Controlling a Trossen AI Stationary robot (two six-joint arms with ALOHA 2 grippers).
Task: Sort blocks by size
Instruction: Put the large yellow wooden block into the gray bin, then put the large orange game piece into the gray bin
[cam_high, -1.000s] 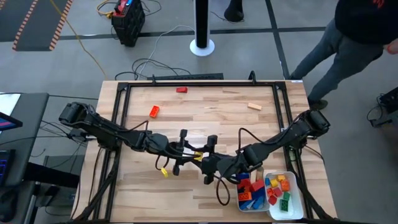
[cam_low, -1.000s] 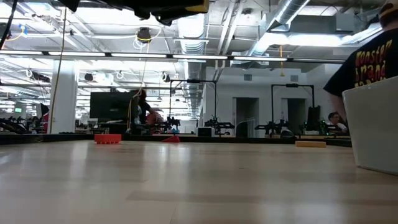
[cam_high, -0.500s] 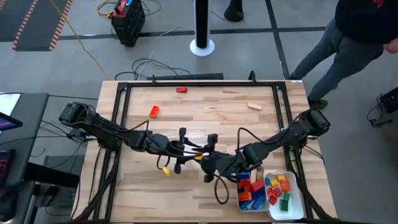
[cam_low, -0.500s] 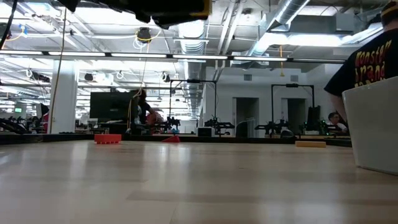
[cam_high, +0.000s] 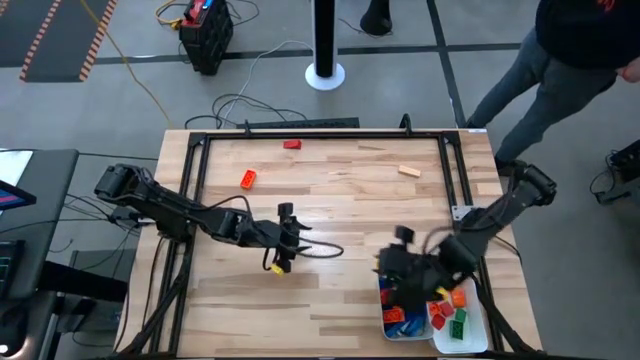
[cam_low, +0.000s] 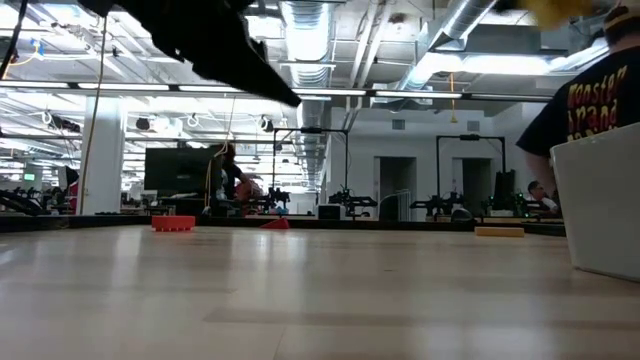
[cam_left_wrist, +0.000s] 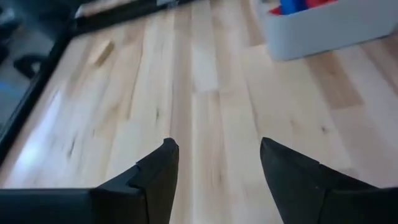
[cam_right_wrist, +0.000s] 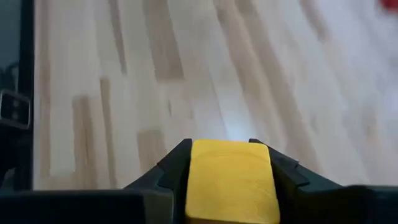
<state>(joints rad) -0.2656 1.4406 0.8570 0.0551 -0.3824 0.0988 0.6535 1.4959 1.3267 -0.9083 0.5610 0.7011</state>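
Note:
A yellow block sits between the fingers of my right gripper, which hangs blurred over the near right of the table, at the left edge of the trays. My left gripper stands open and empty above the table's middle. A red block, an orange block and a tan block lie flat on the far half of the table. Two white trays at the near right hold red, blue, orange, green and yellow blocks. My right gripper pinches the yellow block by two opposite sides between its two fingers. The fingers slant downward over the wood. The block is lifted clear of the table and fills the gap between the fingers.
A black frame runs around the table top. A loose cable loops beside my left gripper. A person stands beyond the far right corner. In the low view the near tray's wall rises at the right.
The yellow block, which was between both grippers at the table's middle, has gone with my right gripper. That gripper has swung fast toward the table's right edge, to the trays, turning as it went. My left gripper has stayed near the middle and tipped somewhat.

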